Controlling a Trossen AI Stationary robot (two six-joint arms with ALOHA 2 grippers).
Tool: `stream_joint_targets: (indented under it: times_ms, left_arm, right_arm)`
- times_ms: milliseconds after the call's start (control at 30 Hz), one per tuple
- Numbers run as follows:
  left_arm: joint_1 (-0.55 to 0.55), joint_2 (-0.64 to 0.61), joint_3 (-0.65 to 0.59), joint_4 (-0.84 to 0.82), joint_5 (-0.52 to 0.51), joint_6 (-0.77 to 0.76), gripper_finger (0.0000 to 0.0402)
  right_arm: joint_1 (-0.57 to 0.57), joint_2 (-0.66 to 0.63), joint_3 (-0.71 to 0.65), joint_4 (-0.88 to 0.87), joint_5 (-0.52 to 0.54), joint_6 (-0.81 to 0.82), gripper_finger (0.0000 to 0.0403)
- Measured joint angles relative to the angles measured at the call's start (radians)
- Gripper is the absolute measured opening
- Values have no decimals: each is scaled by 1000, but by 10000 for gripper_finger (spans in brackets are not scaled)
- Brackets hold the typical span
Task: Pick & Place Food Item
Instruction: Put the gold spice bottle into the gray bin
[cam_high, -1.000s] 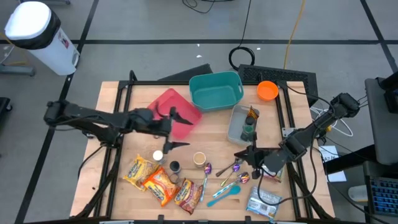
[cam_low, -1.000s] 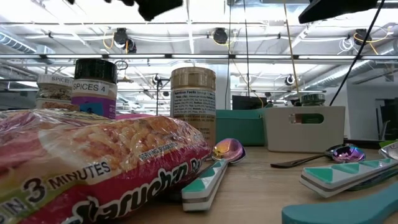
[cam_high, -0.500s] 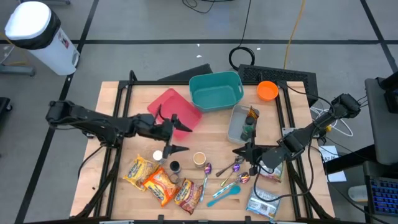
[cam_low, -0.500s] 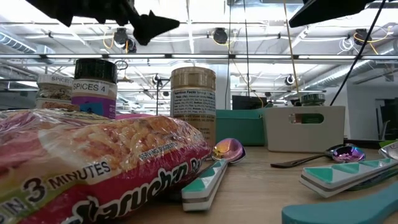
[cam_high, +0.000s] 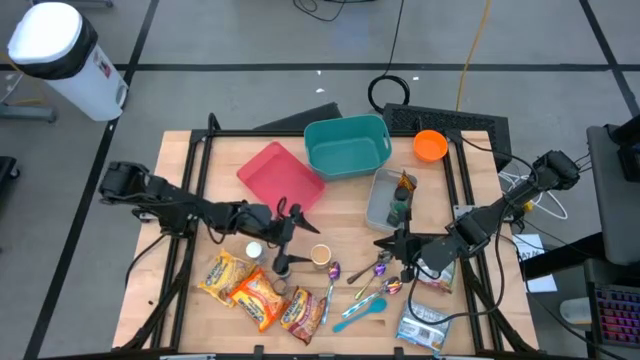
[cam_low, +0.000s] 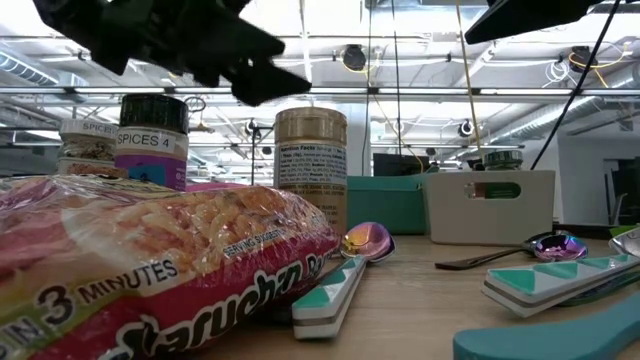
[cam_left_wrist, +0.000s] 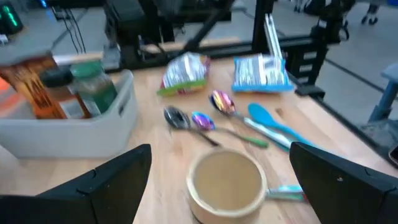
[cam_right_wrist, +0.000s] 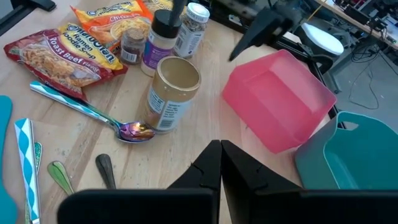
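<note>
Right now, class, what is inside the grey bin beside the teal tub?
The grey bin holds a green-lidded jar, a black-lidded jar and an orange-brown packet, standing together at one end. Its wall hides their lower parts and the bin floor near them.

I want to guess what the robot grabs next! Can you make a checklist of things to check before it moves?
1. Left gripper open: ok, fingers spread wide in its wrist view.
2. Left gripper empty: ok, nothing between the fingers.
3. Something lined up ahead: ok, the tan-lid jar sits between the fingers in that view.
4. Jar upright: ok, it stands beside the spice jars.
5. Crowding: not ok, a spoon lies against the jar and noodle packs are close.
6. Right gripper out of the way: ok, shut, over the spoons, apart from the jar.
</note>
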Motion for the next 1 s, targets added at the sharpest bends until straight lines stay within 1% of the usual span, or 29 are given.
stream_joint_targets:
  times_ms: [167, 233, 400, 500, 600, 767, 900, 1000]
  left_arm:
    - [-31, 45, 15, 6, -61, 21, 390]
    - [-38, 56, 33, -7, -68, 22, 390]
    - [-54, 92, 122, -137, -68, 20, 390]
    - [-56, 135, 175, -200, -68, 18, 390]
    - [-51, 178, 212, -218, -83, 18, 390]
    - [-36, 205, 232, -267, -96, 10, 390]
    - [-24, 201, 232, -306, -102, -47, 390]
    - [-21, 201, 232, -331, -103, -61, 390]
  right_arm:
    - [0, 0, 0, 0, 0, 0, 0]
    - [0, 0, 0, 0, 0, 0, 0]
    - [0, 0, 0, 1, 0, 0, 0]
    - [0, 0, 0, 0, 0, 0, 0]
    - [0, 0, 0, 0, 0, 0, 0]
    - [0, 0, 0, -1, 0, 0, 0]
    - [0, 0, 0, -2, 0, 0, 0]
    - [0, 0, -1, -2, 0, 0, 0]
